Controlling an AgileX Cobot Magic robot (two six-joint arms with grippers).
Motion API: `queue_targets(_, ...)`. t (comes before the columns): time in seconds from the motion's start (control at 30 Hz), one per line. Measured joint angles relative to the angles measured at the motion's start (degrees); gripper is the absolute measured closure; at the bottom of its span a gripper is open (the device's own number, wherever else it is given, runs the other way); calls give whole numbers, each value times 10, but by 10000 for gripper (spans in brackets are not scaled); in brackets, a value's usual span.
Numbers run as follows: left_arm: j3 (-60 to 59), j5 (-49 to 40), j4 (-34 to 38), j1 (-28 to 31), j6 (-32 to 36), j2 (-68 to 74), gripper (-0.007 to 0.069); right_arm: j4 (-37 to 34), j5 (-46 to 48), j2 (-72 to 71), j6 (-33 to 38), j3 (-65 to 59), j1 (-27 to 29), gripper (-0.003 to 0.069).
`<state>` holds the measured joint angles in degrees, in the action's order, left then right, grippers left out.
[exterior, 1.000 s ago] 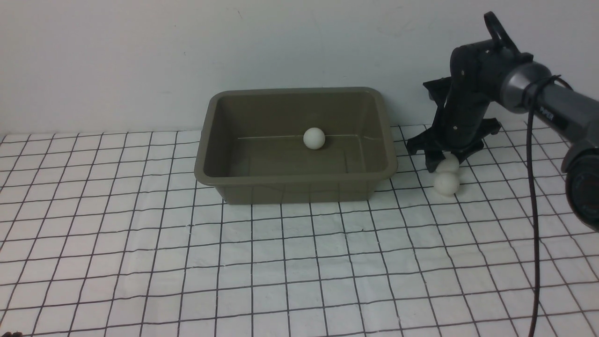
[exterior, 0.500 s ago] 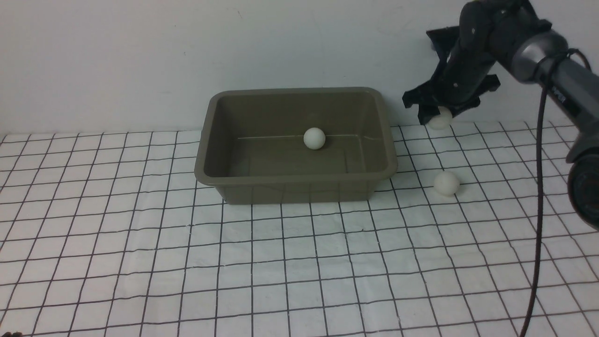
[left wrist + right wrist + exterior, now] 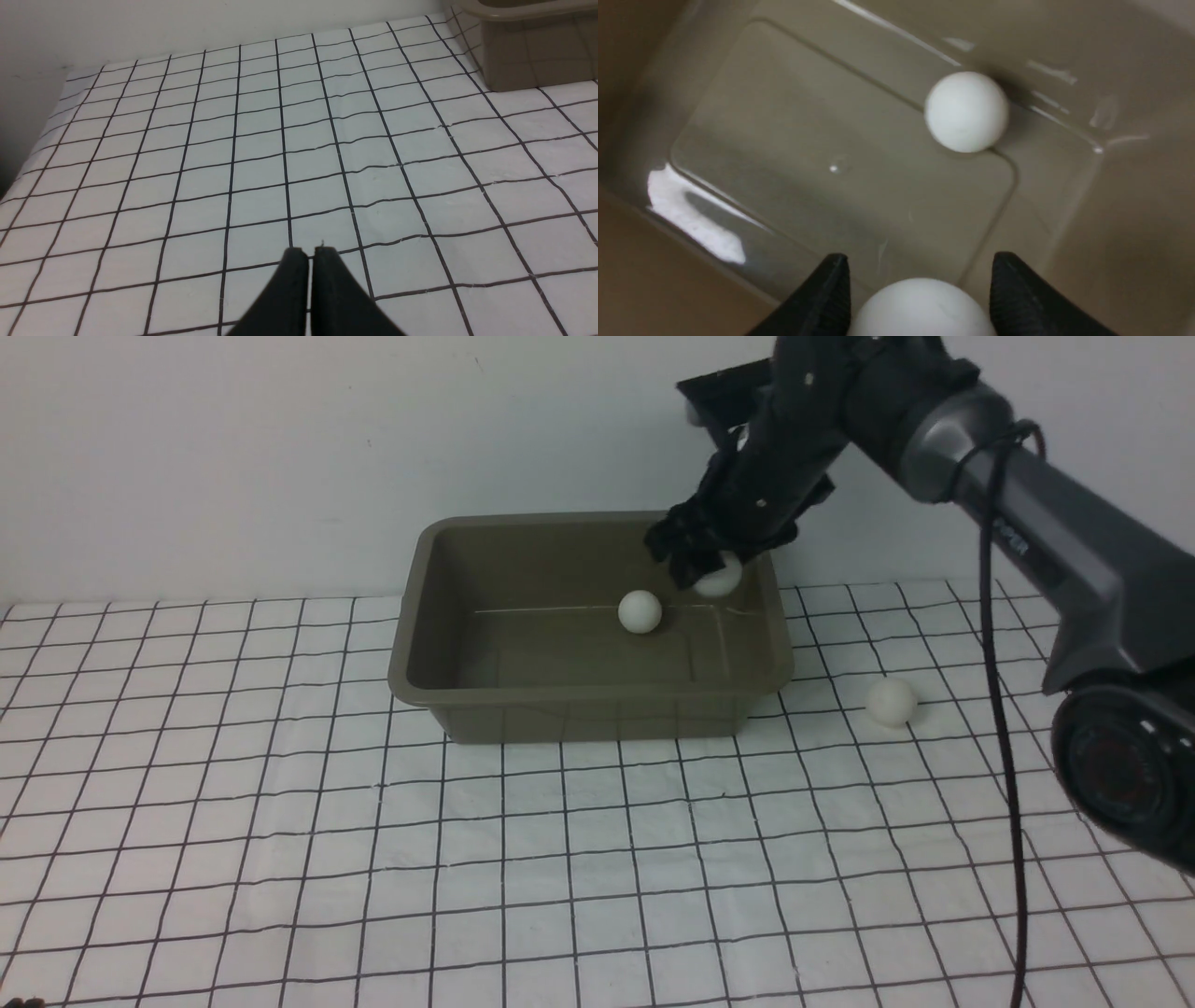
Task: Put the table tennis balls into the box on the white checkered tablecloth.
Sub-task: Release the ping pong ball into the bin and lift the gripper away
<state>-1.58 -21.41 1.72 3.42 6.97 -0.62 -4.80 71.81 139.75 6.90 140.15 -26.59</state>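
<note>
A held ball (image 3: 719,577) is kept above the right end of the box (image 3: 597,698), inside the line of its rim, so that a release would most likely drop it onto the tub's floor rather than the white checkered tablecloth (image 3: 560,859). The right fingers (image 3: 829,291) are spread to about the ball's width and pressed against its two sides. It is grasped, not yet let go. A second ball (image 3: 639,612) is seen lying on the box floor near the back wall, and a third ball (image 3: 891,701) is left on the cloth near the box's right side. The left fingers (image 3: 327,289) are clenched together on nothing, low over bare cloth.
</note>
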Motion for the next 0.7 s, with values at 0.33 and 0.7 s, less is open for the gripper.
queue_targets(0.33, 0, 0, 0, 0, 0, 0, 629, 3, 0, 31, 0, 0, -5, 293)
queue_targets(0.7, 0, 0, 0, 0, 0, 0, 629, 3, 0, 17, -5, 0, -5, 291)
